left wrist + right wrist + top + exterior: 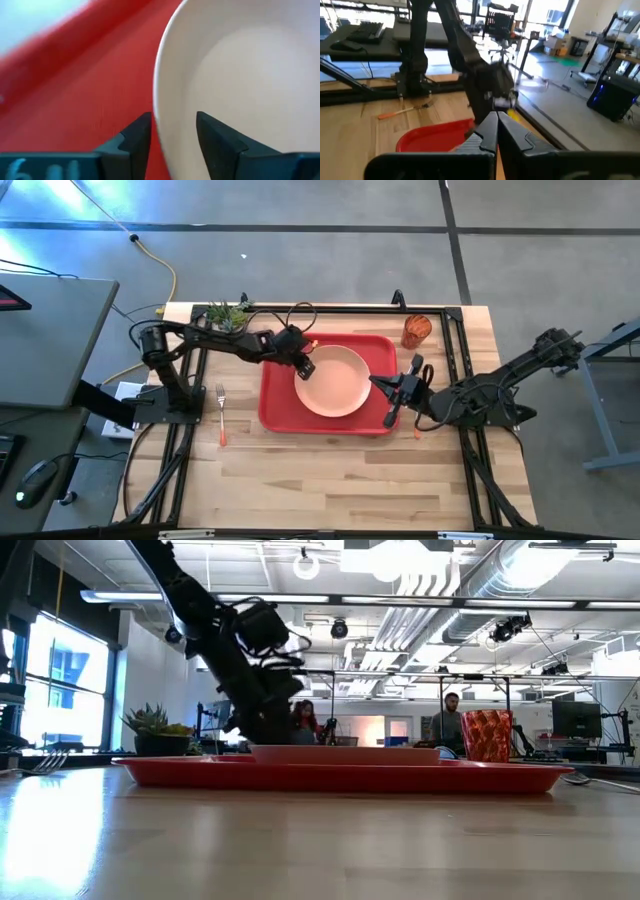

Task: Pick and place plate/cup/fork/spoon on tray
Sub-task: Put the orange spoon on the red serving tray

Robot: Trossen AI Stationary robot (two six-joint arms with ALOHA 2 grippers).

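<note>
The peach plate (338,380) lies on the red tray (280,405) at mid-table; it also shows in the low view (345,752). My left gripper (303,366) reaches in from the left and is partly open around the plate's left rim. My right gripper (385,388) is shut and empty above the tray's right edge, its fingers (490,132) pointing toward the left arm. The orange ribbed cup (416,330) stands upright on the table off the tray's far right corner. The fork (220,415) lies flat on the table left of the tray. Only a small orange end (417,433) shows under the right arm, perhaps the spoon. My left gripper has the plate's left rim (162,107) between its two fingers, one finger (137,135) outside over the tray and one (215,137) inside over the plate's hollow. The fingers slant down from the table's left. The plate lies about level on the tray.
A small green potted plant (228,315) stands at the table's far left, behind the left arm. Black frame rails (450,345) run along the table's sides and far edge. Bare wood (340,480) lies toward the near edge. People show in the room beyond.
</note>
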